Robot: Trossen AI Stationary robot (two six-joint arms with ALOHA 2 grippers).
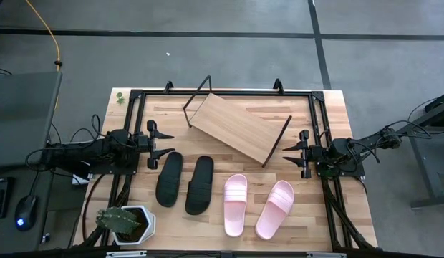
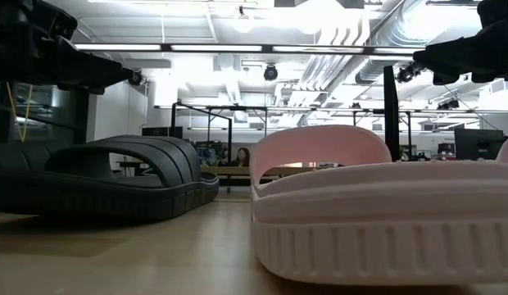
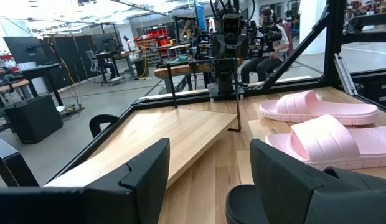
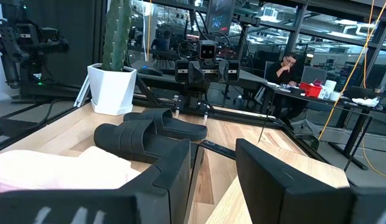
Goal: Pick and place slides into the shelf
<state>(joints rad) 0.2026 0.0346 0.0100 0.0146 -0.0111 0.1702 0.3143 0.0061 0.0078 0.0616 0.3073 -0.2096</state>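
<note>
Two black slides (image 1: pixel 184 182) lie side by side on their soles near the table's middle left. Two light pink slides (image 1: pixel 258 206) lie on their soles to their right, near the front edge. The shelf (image 1: pixel 237 127), a light wooden board with thin black wire end frames, stands slanted across the far middle of the table. My left gripper (image 1: pixel 165 144) is open at the table's left side, just beyond the black slides. My right gripper (image 1: pixel 290 153) is open at the right side, beside the shelf's right end frame. Neither touches anything.
A white pot with a green cactus (image 1: pixel 126 223) stands at the table's near left corner. A black metal frame (image 1: pixel 222 93) runs around the table's edges. Bare tabletop lies between the shelf and the slides. People sit at desks in the room beyond (image 4: pixel 286 68).
</note>
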